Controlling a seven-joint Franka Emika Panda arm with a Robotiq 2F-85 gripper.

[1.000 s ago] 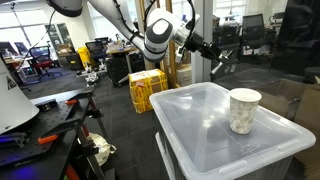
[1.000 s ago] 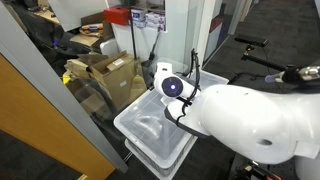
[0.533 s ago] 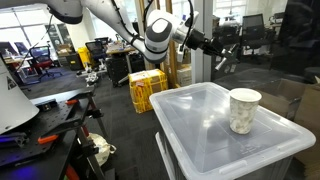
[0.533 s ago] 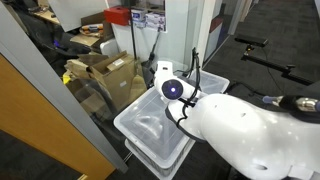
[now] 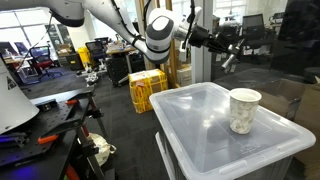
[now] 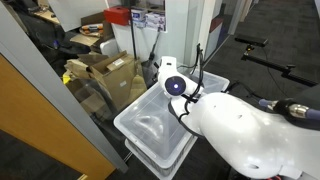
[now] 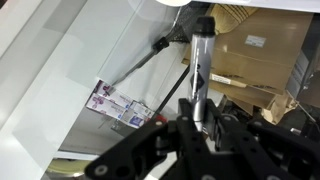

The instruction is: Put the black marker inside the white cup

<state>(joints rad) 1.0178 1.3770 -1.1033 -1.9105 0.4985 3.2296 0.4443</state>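
Note:
The white cup (image 5: 244, 110) stands upright on the lid of a translucent plastic bin (image 5: 190, 130), towards its far right side. My gripper (image 5: 214, 42) is in the air behind and above the bin, up and to the left of the cup and well apart from it. In the wrist view the gripper (image 7: 197, 116) is shut on the black marker (image 7: 203, 60), whose grey-looking barrel sticks out past the fingertips. The cup does not show clearly in the wrist view.
A yellow crate (image 5: 147, 88) stands on the floor behind the bin. The bin also shows in an exterior view (image 6: 148, 125), with cardboard boxes (image 6: 108, 75) beside it and my white arm (image 6: 250, 130) filling the foreground. Desks and office chairs stand behind.
My gripper has risen a little and swung to the right with the marker still in it. The cup and bin have not moved.

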